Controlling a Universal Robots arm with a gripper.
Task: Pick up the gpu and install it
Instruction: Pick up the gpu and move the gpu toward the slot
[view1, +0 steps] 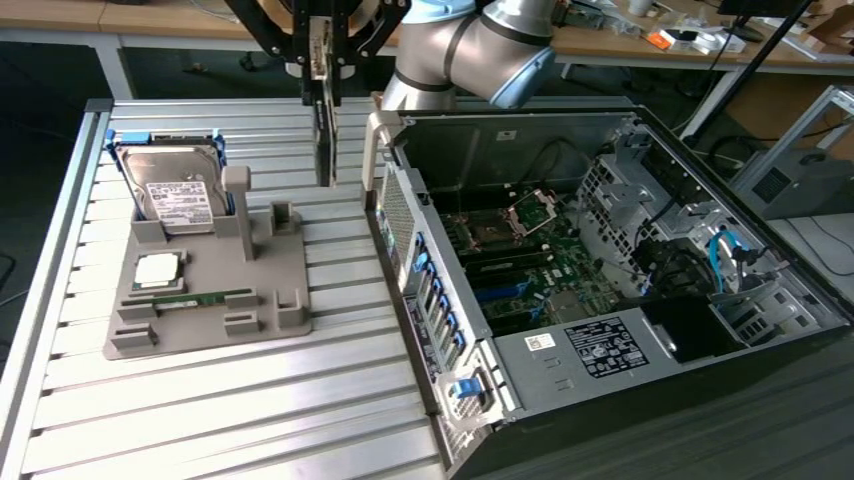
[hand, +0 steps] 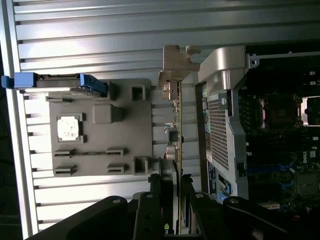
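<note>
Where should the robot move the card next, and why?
Probably sideways toward the exterior view's right, over the open case. The gripper holds the gpu upright above the table, between the gray holder and the case wall, so it looks clear of the holder but not yet above the motherboard.

Gripper (hand: 176, 178) holds gpu (hand: 176, 116) edge-on, seemingly clear of grey holder (hand: 141, 131)

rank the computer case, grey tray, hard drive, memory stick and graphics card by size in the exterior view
1. computer case
2. grey tray
3. hard drive
4. memory stick
Unranked: graphics card, held edge-on in the gripper, so its size is unsure.
</note>
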